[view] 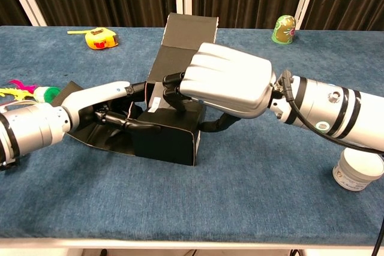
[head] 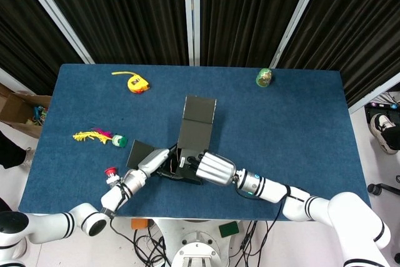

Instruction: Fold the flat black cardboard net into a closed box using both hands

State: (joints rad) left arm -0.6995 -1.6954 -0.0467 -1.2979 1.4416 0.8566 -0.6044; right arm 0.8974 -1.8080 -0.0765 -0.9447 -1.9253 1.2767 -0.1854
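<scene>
I work at a table (head: 300,117) covered with a blue cloth of short, felt-like texture, and behind it hang dark pleated curtains (head: 125,10) between white frame bars.

Nearest to me, at the front edge on my right side, stands a small white round jar (view: 359,169). On my left, near the front corner, there is a small red-topped object (head: 111,171); I cannot tell what it is.

In the front middle lies the black cardboard net (view: 171,121), matte and stiff, already partly folded: its near part stands as a low box body with a flat front wall, one flap lies spread on the cloth to the left, and a long lid panel rises tilted away toward the far side. My right hand (view: 225,82), with a smooth silver shell, is on top of the box body; its dark fingers (view: 173,82) curl down over the top edge and grip the cardboard there, beside a small white label. My left hand (view: 99,109) comes in low from the left side, fingers stretched out nearly flat, holding the open left end of the box from outside.

Further left lies a toy with yellow and pink feathers (head: 95,135). Farther back lies a yellow tape measure (head: 134,82), and at the far right a small green rounded figure (head: 264,77).
</scene>
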